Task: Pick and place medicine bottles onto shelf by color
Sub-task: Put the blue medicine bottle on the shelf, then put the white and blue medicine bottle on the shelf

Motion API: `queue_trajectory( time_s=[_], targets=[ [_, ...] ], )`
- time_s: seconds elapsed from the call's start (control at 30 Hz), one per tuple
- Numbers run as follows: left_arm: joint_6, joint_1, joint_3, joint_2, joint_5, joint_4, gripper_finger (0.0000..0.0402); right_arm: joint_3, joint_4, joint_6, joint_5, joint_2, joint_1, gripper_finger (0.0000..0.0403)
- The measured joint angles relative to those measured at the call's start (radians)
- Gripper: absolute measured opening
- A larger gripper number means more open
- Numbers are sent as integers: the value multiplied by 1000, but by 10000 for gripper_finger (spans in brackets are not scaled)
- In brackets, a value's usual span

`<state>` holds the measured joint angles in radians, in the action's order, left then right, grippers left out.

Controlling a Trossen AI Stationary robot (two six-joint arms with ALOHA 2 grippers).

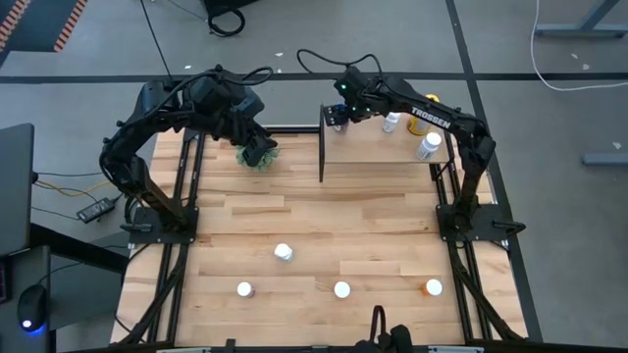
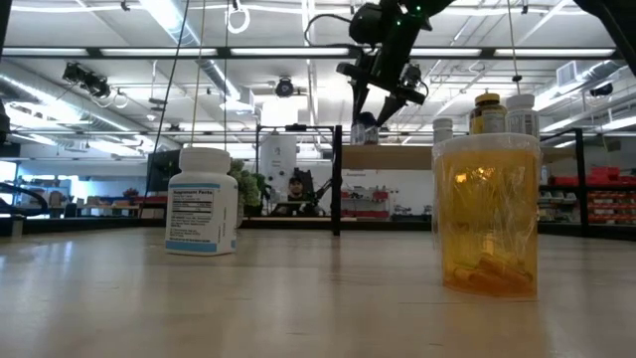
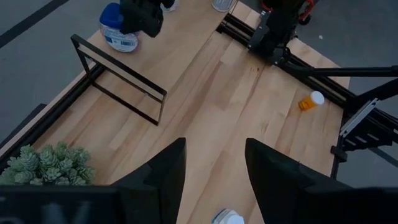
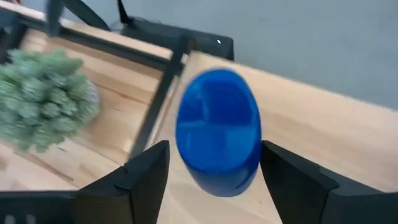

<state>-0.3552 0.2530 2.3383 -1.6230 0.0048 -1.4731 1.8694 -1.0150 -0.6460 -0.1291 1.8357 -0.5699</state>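
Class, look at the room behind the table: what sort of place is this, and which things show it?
Probably a robotics lab or workshop: high ceiling with strip lights, a person seated at the back, and red shelving.

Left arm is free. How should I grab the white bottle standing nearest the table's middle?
Grip the white bottle across its round body just under the cap, coming straight down with the open left gripper. It stands upright with nothing close beside it, so the fingers can close from any side.

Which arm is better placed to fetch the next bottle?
Left, probably: the left gripper is open and empty above the table, while the right gripper straddles the blue bottle on the shelf.
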Motion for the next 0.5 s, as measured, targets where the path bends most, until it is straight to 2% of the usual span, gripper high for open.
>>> queue_trajectory(
  time_s=[0.13, 0.27, 0.5],
  targets=[
    [8, -10, 0, 0, 0, -5, 172, 80, -27, 15, 0, -1, 0, 255],
    [104, -54, -2, 0, 0, -79, 172, 175, -94, 22, 0, -3, 12, 255],
    [184, -163, -115, 0, -1, -97, 172, 288, -236, 47, 11, -4, 125, 255]
  ],
)
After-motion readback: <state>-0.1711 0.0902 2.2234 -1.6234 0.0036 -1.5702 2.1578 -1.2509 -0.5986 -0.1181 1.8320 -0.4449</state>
